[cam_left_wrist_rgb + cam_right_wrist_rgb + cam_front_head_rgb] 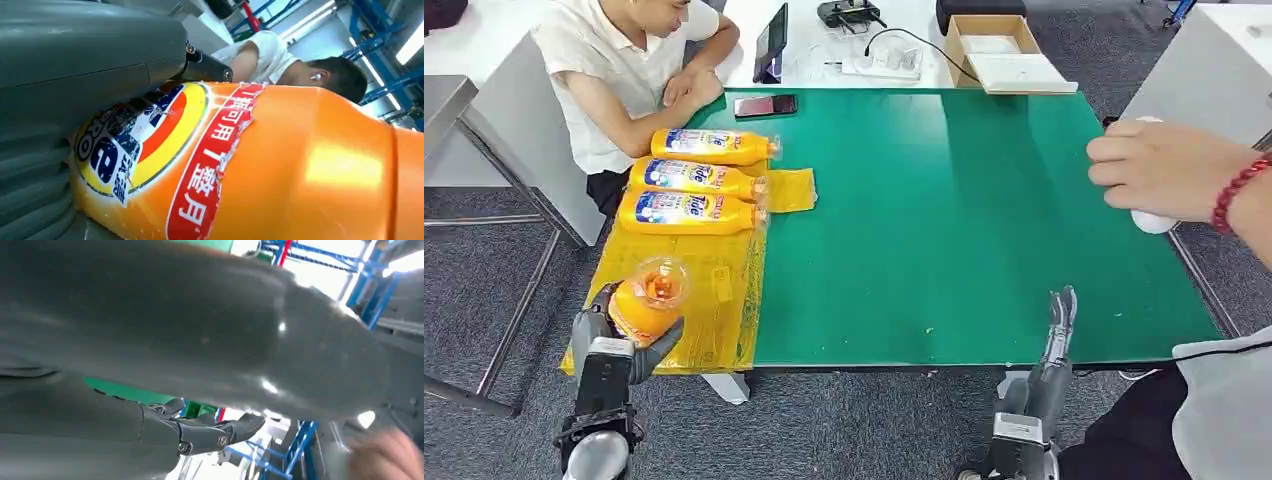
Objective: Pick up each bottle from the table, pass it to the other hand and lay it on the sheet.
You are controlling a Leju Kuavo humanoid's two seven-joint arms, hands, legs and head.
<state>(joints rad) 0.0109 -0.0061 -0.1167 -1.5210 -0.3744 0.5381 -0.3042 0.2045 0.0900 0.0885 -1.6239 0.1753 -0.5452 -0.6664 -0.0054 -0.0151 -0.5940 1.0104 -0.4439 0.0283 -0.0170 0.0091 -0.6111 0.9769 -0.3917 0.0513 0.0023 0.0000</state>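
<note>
Bottles of orange detergent, three of them (711, 146) (696, 178) (690, 212), lie side by side on the yellow sheet (724, 290) at the left edge of the green table (944, 220), their caps toward the table's middle. A fourth bottle (649, 300) is grasped in the robot's left hand (624, 335) over the sheet's near left corner, standing roughly upright with its cap uppermost; the thumb and fingers wrap its lower body. The left wrist view shows the same bottle (280, 165) pressed against the hand's grey cover (75, 60), label facing the camera.

The right hand (1056, 325) reaches up at the table's near edge, right of centre, fingers stretched out straight and apart, holding nothing. The right wrist view shows its dark fingers (215, 432) extended in the air.

A person's hand (1164, 170) with a red bead bracelet holds a white object (1152, 222) in the air over the table's right edge. Another person (624, 60) sits at the far left corner, near a phone (765, 105).
</note>
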